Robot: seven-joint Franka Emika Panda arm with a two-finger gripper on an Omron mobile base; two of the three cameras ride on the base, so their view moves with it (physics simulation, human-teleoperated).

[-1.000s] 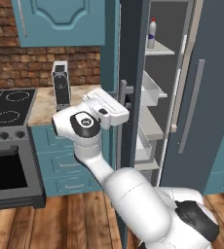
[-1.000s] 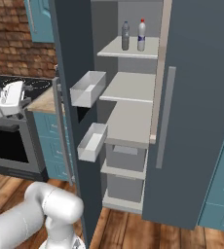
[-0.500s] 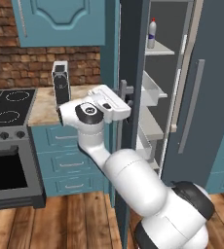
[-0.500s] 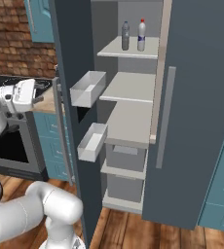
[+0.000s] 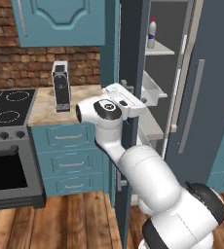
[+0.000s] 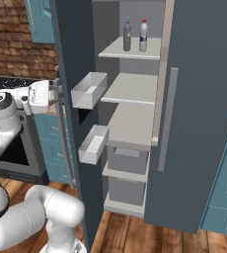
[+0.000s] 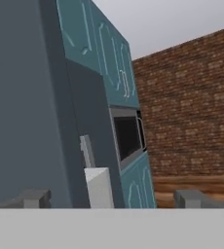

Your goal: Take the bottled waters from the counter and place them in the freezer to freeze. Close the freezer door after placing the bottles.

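White-bodied tool (image 7: 111,198) has its two dark tips spread wide apart with nothing between them, and it's sitting right up against the outer face of the open freezer door (image 5: 131,73), close to the door's long grey handle (image 7: 87,151). Both bottled waters (image 6: 135,36) are standing upright side by side on the top shelf (image 6: 130,49) inside the freezer (image 6: 135,113), the grey-blue one left of the red-capped one in the right base view. Off past the door, the beige tabletop (image 5: 48,109) just has the coffee machine (image 5: 61,86) on it, next to the stovetop (image 5: 9,104).
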